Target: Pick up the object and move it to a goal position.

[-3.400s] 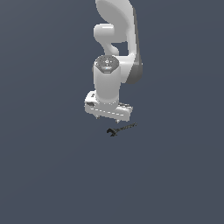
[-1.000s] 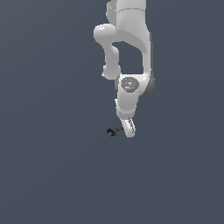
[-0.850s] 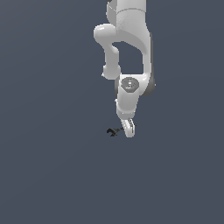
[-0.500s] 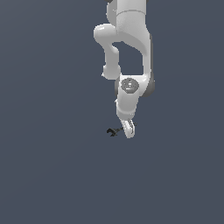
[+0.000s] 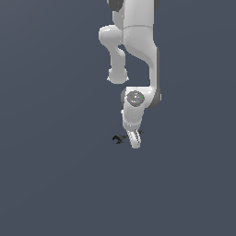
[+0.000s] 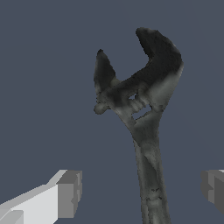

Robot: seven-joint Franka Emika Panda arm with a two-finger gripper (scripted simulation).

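Against a plain grey-blue floor, the white gripper is lowered, fingers spread around the thin black wrench.

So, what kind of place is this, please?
Most likely a bare simulated test scene, not a real room. A flat grey-blue floor fills the whole view without walls or furniture. Only a white arm and a small black wrench are there, and its fingers look blocky and rendered.
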